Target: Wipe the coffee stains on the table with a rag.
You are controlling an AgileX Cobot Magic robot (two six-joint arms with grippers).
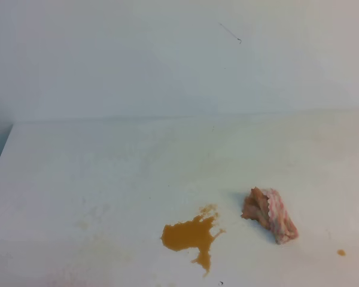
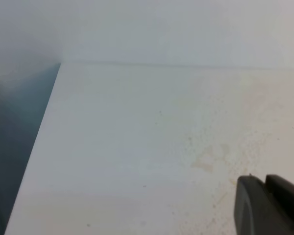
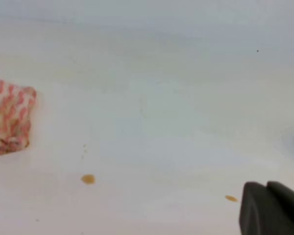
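While the rag (image 1: 270,214) lies untouched at three o'clock of the coffee stains (image 1: 190,236) on the bench (image 1: 107,167), the right gripper (image 3: 267,208), jaws closed empty, should open before grasping; left jaws' state unclear.

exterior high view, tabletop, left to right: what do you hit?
large coffee blotch → rag → small coffee dot, all on the white table.
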